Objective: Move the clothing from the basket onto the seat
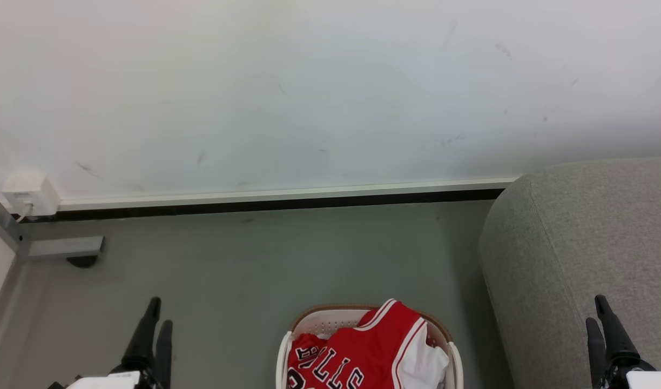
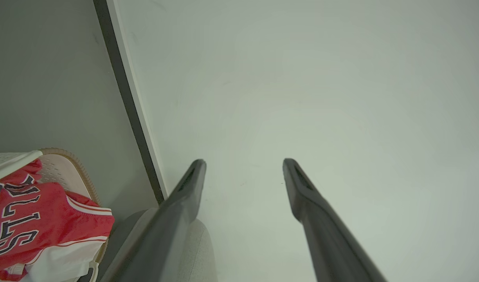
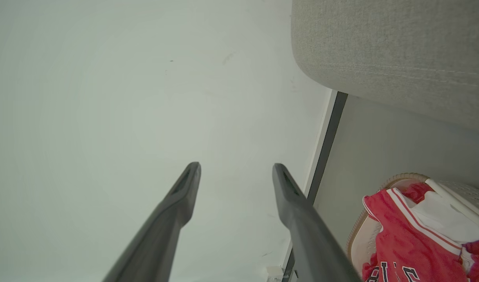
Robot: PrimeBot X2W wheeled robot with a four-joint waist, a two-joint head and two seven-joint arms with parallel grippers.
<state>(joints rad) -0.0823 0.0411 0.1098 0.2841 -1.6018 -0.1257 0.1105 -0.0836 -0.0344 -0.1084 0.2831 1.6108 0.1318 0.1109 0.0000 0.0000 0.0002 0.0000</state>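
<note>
The clothing (image 1: 363, 346) is a red jersey with white trim and black lettering, heaped in the basket (image 1: 330, 321) at the bottom middle of the head view. The grey seat (image 1: 579, 243) rises just right of the basket. My left gripper (image 1: 161, 312) hangs open over the floor, left of the basket and apart from it. My right gripper (image 1: 595, 309) is open in front of the seat. In the left wrist view the left gripper (image 2: 243, 162) points at the wall, with the clothing (image 2: 36, 219) and basket (image 2: 67, 168) at lower left. In the right wrist view the right gripper (image 3: 236, 165) holds nothing, with the clothing (image 3: 400, 235), basket (image 3: 364, 239) and seat (image 3: 380, 47) to its right.
A pale wall with a white and black baseboard (image 1: 287, 197) runs behind the grey floor (image 1: 255, 259). A white socket box (image 1: 28, 194) and a metal frame foot (image 1: 66, 247) sit at the far left. White cloth (image 1: 425, 364) lies beside the jersey in the basket.
</note>
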